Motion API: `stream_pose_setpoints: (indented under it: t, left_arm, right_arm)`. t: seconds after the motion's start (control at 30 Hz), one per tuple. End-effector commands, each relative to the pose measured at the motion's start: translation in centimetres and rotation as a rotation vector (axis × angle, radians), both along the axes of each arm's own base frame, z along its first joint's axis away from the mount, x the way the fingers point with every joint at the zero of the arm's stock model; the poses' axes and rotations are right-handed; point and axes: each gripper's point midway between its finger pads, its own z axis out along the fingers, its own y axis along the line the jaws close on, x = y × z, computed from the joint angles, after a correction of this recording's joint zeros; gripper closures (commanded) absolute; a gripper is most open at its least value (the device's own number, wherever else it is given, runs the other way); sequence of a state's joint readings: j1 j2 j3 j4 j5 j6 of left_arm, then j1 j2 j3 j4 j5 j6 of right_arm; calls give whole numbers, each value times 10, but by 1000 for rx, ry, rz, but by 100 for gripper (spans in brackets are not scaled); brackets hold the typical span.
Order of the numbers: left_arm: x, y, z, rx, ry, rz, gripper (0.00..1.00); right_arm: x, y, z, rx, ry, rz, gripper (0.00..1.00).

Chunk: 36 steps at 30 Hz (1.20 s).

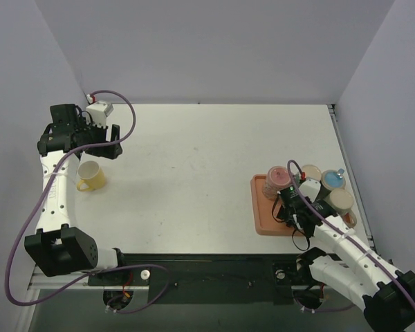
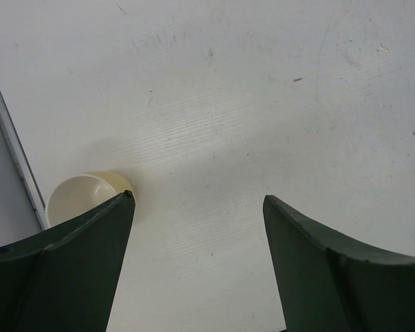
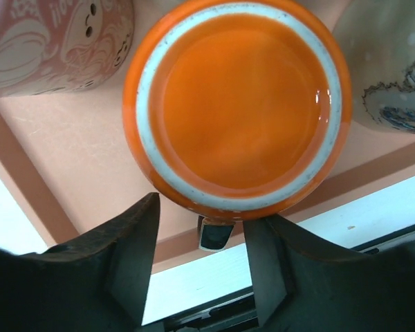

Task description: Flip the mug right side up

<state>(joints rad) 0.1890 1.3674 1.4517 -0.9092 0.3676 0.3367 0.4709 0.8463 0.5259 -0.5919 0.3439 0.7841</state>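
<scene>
An orange mug stands upside down on the salmon tray, its white-ringed base facing my right wrist camera. Its small handle points toward the tray's near edge and sits between the fingers of my right gripper. The jaws are partly open, with a gap on the left side of the handle. From above, my right gripper covers that mug. My left gripper hangs open over bare table at the far left, holding nothing.
A yellow mug stands upright just below my left gripper, by the table's left edge. On the tray sit a pink mug, a blue one and a beige one. Walls close in on three sides.
</scene>
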Motion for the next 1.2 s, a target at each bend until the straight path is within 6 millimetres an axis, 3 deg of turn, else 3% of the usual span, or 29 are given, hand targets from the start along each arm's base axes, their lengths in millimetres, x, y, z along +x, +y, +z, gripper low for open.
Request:
stream_pose_setpoints:
  t: [0.0, 0.03, 0.1, 0.13, 0.17, 0.3, 0.37, 0.53, 0.7, 0.83, 1.0, 1.17]
  left_arm:
    - [8, -9, 22, -21, -77, -45, 14]
    - [7, -9, 22, -26, -74, -45, 15]
    - [8, -11, 27, -32, -81, -51, 15]
    - [8, -12, 30, -33, -87, -53, 15]
    - [7, -12, 31, -34, -87, -52, 15]
    - [0, -20, 40, -67, -93, -68, 15]
    - [-7, -30, 43, -113, -89, -87, 16]
    - [-28, -73, 63, -271, -101, -176, 19]
    - [-49, -127, 80, -410, -101, -325, 19]
    - [-59, -142, 96, -497, -115, -351, 20]
    - [-85, -168, 109, -611, -85, -447, 21]
    - [-103, -188, 120, -770, -59, -497, 22]
  right_arm:
    - [9, -10, -2, -62, -19, -40, 58]
    - [10, -9, -4, -65, -6, -37, 61]
    - [12, -6, -3, -72, 12, -17, 76]
    - [12, -5, -2, -74, 21, -8, 93]
    - [11, -6, -2, -81, 31, -8, 100]
    - [10, 5, 14, -64, 14, 32, 100]
    - [14, 18, 36, -35, -46, 68, 100]
    - [10, 41, 79, 24, -166, 147, 100]
    - [7, 45, 83, 55, -185, 177, 100]
    - [4, 49, 80, 87, -187, 206, 100]
    - [5, 75, 116, 216, -296, 333, 100]
    - [0, 79, 141, 247, -336, 401, 100]
